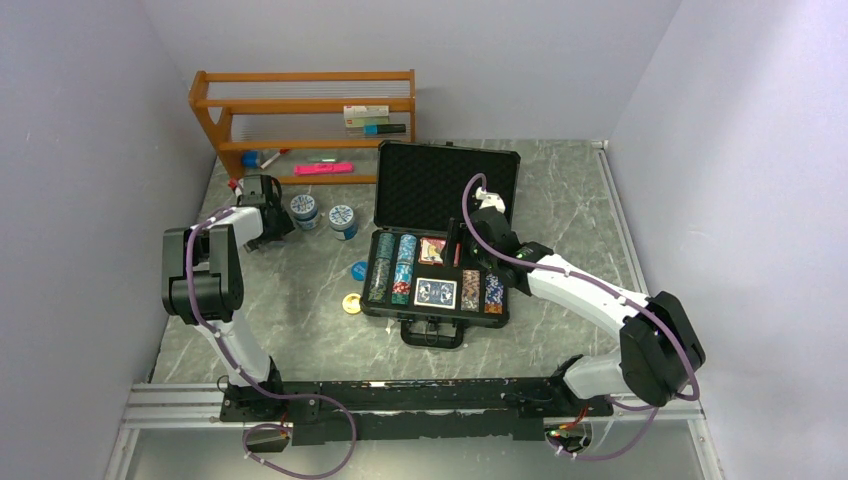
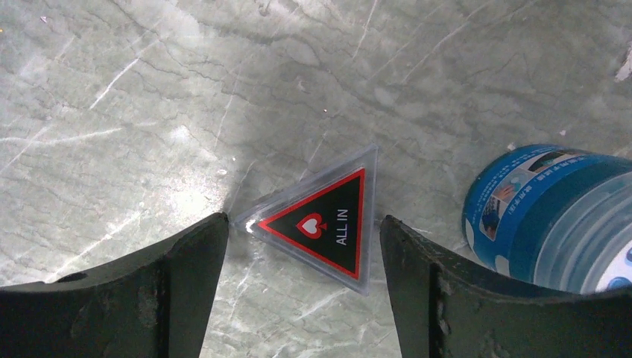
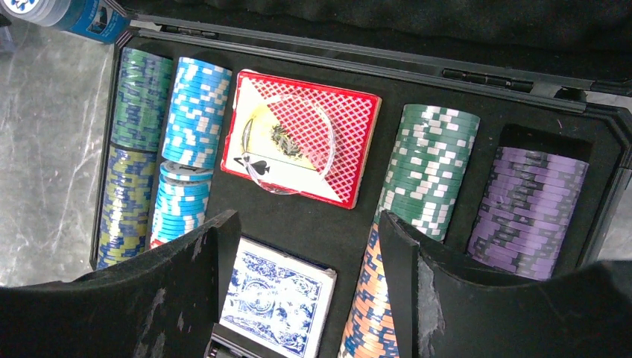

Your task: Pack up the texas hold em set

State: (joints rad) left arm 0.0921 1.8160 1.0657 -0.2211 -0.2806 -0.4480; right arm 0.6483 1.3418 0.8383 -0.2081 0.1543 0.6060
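**Case open and largely filled; both grippers released**

Left gripper [image 2: 304, 221]: released. Its fingers are spread low over the table [image 2: 149, 89] and straddle a triangular token [image 2: 328, 224] marked ALL IN, which lies flat. One corner of the token sits at the left fingertip; contact cannot be determined. A blue-and-white tub [image 2: 544, 216] stands just right of the fingers.

A yellow button [image 1: 352, 303] lies on the table just left of the briefcase [image 1: 447, 175], outside it. The briefcase sits at mid-table, lid raised, handle toward the arms.

Inside, chip stacks [image 3: 195, 104] fill the left and right slots. The red deck [image 3: 354, 142] lies in the middle with a clear disc [image 3: 287, 145] on it, and the blue deck [image 3: 276, 298] sits nearer the handle.

Right gripper [image 3: 307, 216]: released, holding nothing, above the briefcase's tray.
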